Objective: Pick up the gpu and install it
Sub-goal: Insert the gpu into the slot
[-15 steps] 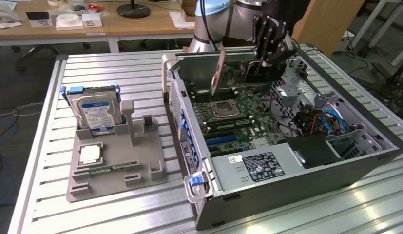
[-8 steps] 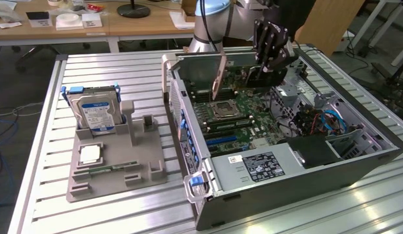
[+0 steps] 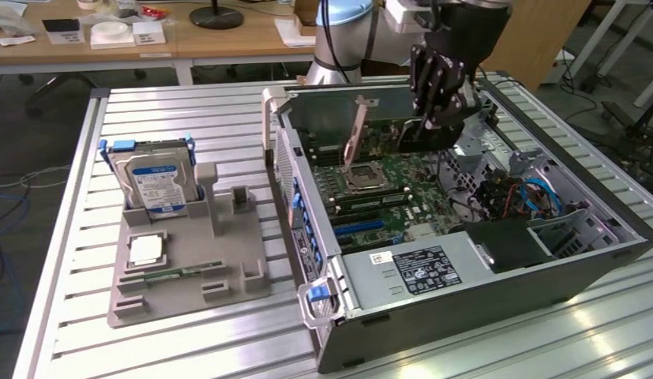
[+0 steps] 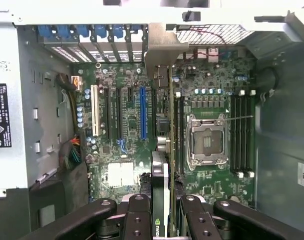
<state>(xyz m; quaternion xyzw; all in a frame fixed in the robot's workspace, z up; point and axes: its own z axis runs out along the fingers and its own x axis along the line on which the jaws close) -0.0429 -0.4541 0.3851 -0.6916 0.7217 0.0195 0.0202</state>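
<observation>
While the arm hangs over the open computer case, gripper is clenched on the gpu, fingers pinching its upper edge. Card stands on edge inside the case, above the motherboard. Its silver bracket is at 9 o'clock of the gripper in the exterior view, close to the case's rear wall. Cannot tell whether the card's lower edge touches the board. CPU socket sits at roughly 7 o'clock of the gripper, lower down on the board. Wrist view: gripper is clamped around the gpu, which is seen edge-on. The card runs away from the fingers to its bracket at the slot openings, in line with the gap between the blue slot and the CPU socket. Outside the case, at 9 o'clock of it in the exterior view, a grey holder rests on the slatted metal table. A hard drive with a blue label stands upright in it.
</observation>
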